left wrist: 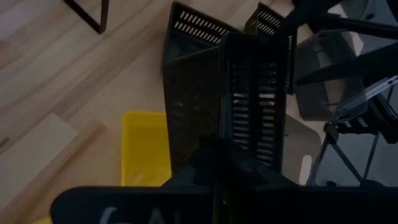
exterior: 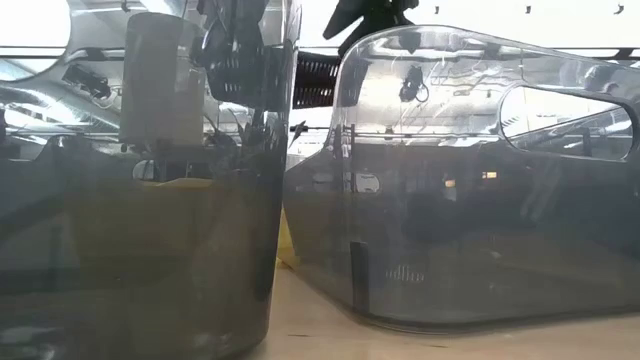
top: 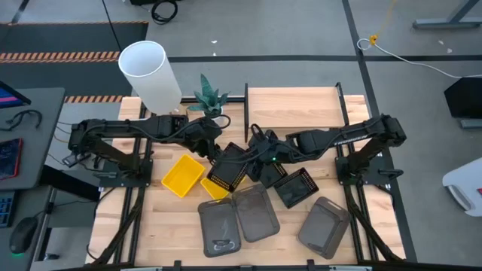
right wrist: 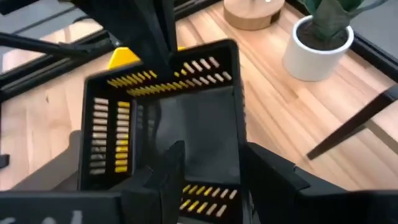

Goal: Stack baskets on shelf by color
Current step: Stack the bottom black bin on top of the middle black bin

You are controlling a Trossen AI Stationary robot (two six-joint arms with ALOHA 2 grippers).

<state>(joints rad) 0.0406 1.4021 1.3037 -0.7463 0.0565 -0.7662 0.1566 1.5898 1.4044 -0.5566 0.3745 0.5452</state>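
Both arms are dark, nearly black, built of slim jointed links with chunky rounded joint housings, and each stands on a black metal frame base at its side of the table. Thin black cables loop loosely along the left arm [top: 128, 132] and around the wrist of the right arm [top: 354, 135]. The left gripper [left wrist: 214, 171] and right gripper [right wrist: 205, 168] have flat, matte black angular fingers; faint pale lettering marks the left wrist housing.
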